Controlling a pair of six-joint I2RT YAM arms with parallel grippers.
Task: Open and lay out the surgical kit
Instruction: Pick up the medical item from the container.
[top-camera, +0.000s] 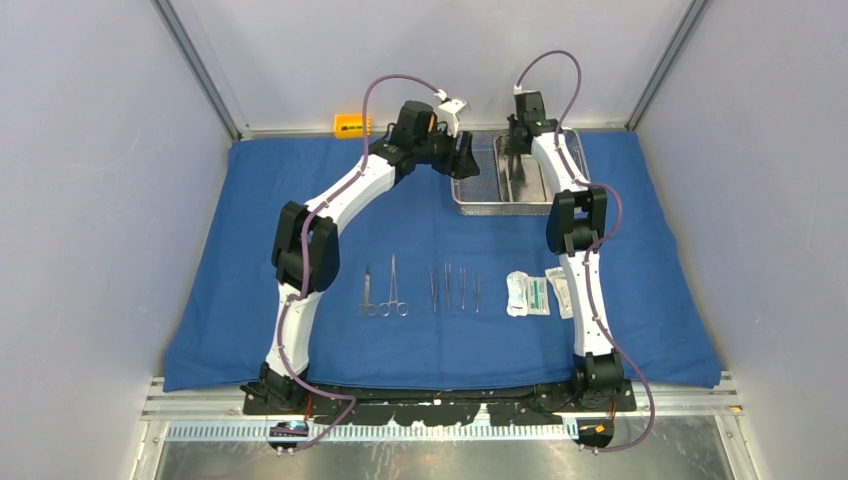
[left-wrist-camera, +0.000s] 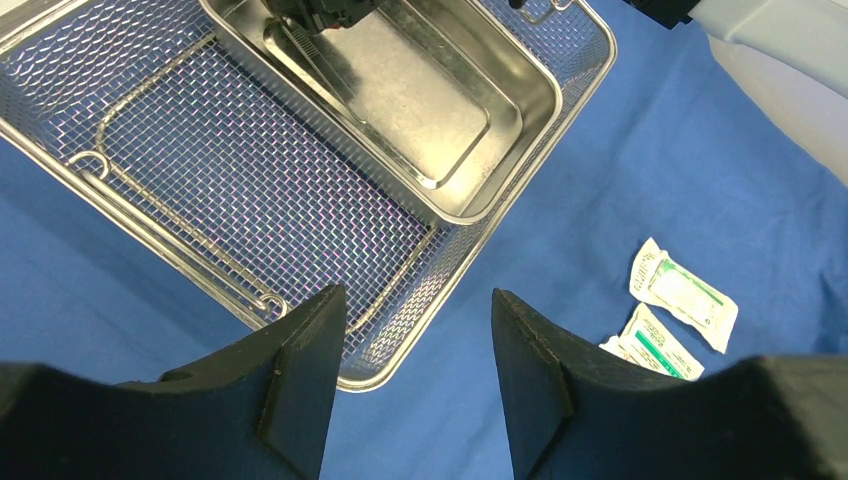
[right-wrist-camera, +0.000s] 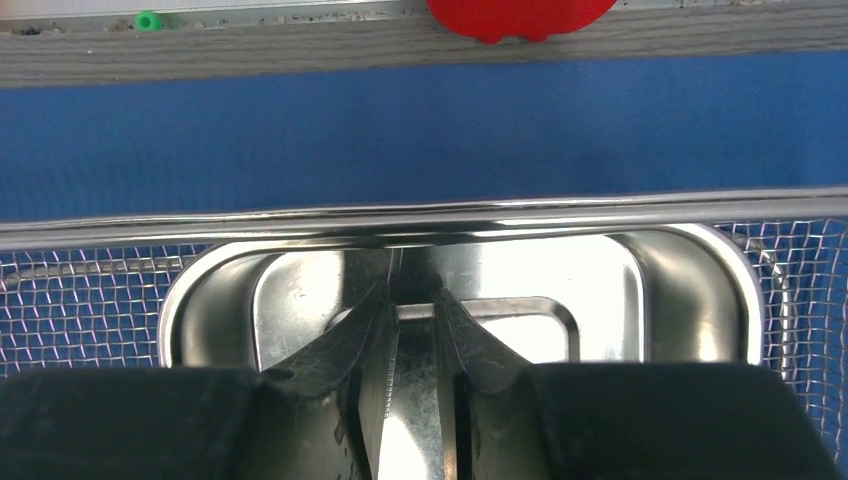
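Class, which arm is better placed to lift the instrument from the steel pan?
Right: the right gripper sits inside the steel pan over the instrument; the left gripper hovers at the mesh tray's edge.

Pan (left-wrist-camera: 435, 105) in tray (left-wrist-camera: 250, 170) — on cloth (left-wrist-camera: 650, 150)

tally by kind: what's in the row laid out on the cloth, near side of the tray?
Ring-handled instruments: 2
Straight instruments: 4
Packets: 3
Total: 9
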